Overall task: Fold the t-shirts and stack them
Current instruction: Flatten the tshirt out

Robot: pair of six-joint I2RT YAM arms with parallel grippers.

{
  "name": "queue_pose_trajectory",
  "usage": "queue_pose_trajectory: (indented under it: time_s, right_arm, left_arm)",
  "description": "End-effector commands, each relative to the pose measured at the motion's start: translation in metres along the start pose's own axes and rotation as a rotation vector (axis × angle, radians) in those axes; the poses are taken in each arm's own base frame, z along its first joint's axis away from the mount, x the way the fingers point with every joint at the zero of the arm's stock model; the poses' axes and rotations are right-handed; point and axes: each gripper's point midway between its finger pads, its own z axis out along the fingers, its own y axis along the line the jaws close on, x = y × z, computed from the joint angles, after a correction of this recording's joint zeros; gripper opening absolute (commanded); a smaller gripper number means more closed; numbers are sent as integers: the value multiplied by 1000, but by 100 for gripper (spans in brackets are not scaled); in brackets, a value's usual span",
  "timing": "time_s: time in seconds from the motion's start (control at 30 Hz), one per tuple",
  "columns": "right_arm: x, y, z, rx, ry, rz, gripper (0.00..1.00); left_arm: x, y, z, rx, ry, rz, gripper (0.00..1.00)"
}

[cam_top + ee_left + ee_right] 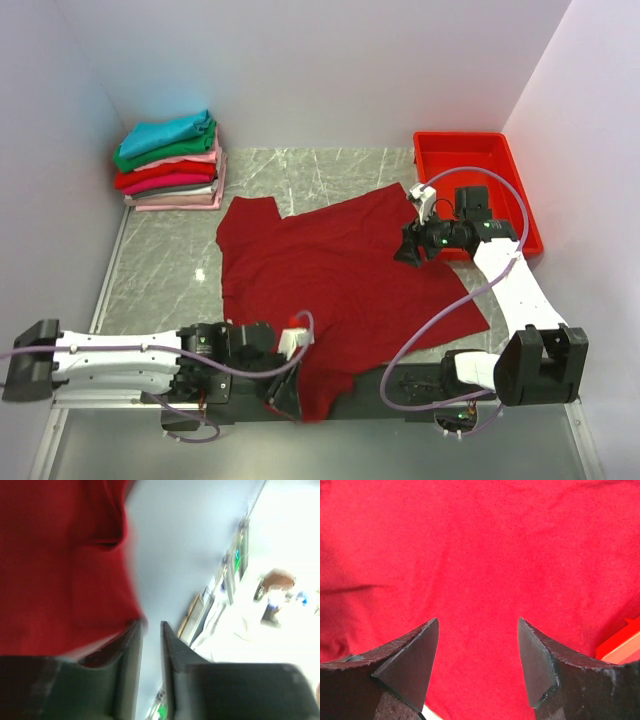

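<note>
A large dark red t-shirt point(330, 270) lies spread open on the marble table, its hem towards the right. My left gripper point(287, 395) is low at the shirt's near sleeve. In the left wrist view its jaws point(150, 625) stand only a narrow gap apart with nothing between them, and red cloth point(60, 570) lies beside the left finger. My right gripper point(410, 247) hovers over the shirt's right side. In the right wrist view it point(478, 622) is wide open and empty above the cloth point(480, 545). A stack of folded shirts point(170, 160), teal on top, sits at the back left.
A bright red plastic tray point(470, 150) stands at the back right, just beyond the right gripper; its corner shows in the right wrist view point(620, 647). White walls close in the table on the left, back and right.
</note>
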Motion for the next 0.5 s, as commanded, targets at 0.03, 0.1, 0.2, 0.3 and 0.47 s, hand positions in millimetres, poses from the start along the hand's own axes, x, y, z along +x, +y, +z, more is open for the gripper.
queue_pose_trajectory:
  time_s: [0.03,0.1,0.2,0.3,0.47]
  right_arm:
    - [-6,-6,-3,24,-13,-22,71]
    - [-5,-7,-1,18,-2,-27,71]
    - [-10,-12,1,16,14,-51,71]
    - [-11,-18,11,6,69,-71,71]
    - [-6,-9,42,-78,181,-89,70]
  left_arm:
    - [-14,-66,-8,58,-55,25,39]
    - [-63,-37,-41,-281,-301,48,61]
    - [-123,-10,-113,-565,-690,-9,97]
    - [-172,-3,-165,-523,-968,-56,99]
    - [-225,58,-232,-589,-1166,-175,100]
